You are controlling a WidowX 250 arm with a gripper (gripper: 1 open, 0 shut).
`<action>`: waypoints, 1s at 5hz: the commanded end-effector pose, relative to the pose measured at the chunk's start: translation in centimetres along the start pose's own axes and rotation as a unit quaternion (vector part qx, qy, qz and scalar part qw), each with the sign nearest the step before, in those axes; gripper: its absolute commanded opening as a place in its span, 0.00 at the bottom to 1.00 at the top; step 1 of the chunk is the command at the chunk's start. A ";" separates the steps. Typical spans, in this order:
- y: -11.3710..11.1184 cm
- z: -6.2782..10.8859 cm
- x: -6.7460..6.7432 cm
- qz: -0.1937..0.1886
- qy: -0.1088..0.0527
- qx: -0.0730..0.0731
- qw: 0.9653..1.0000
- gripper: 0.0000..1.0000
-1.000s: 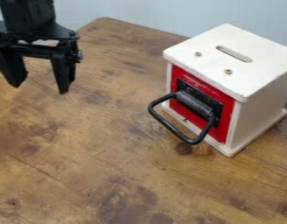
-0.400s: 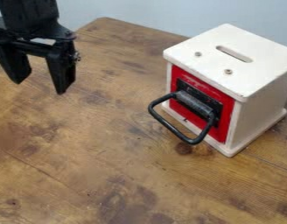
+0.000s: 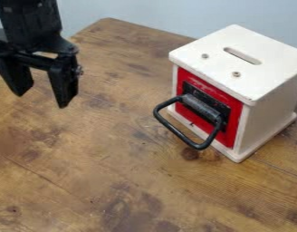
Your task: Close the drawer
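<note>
The red-fronted drawer (image 3: 226, 111) sits in a cream-white cube box (image 3: 267, 86) at the right of the wooden table. Its black wire-loop handle (image 3: 180, 129) sticks out toward the front left, with a black label above it. The drawer front sits flush with the box face. My gripper (image 3: 40, 83) hangs at the far left, well apart from the drawer. Both black fingers (image 3: 65, 88) point down and stand wide open, with nothing between them.
The box's white top (image 3: 239, 56) has a slot and two small holes. The wooden table (image 3: 102, 172) spreads between the gripper and the box. A pale wall runs behind the table's far edge.
The gripper has dropped a little lower and shifted slightly, still open. The drawer and box have not moved.
</note>
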State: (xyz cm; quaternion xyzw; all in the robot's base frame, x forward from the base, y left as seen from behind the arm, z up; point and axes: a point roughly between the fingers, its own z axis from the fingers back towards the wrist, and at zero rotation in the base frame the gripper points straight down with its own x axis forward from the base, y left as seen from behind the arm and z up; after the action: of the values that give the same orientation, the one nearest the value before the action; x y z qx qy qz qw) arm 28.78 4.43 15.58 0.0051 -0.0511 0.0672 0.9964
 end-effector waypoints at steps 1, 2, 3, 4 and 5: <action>0.5 0.0 -0.2 -0.027 -0.016 -0.003 1.000 1.00; 0.8 1.0 -0.4 0.010 -0.015 0.001 1.000 1.00; 1.2 1.2 -0.8 0.043 -0.032 0.005 0.999 1.00; 1.4 1.6 -1.2 0.078 -0.023 0.012 0.997 0.00; 1.0 1.8 -1.6 0.075 -0.028 0.007 0.997 1.00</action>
State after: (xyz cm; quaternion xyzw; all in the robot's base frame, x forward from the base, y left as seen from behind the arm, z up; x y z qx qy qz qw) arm 26.89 4.96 15.97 0.0085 -0.0549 0.1388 0.9888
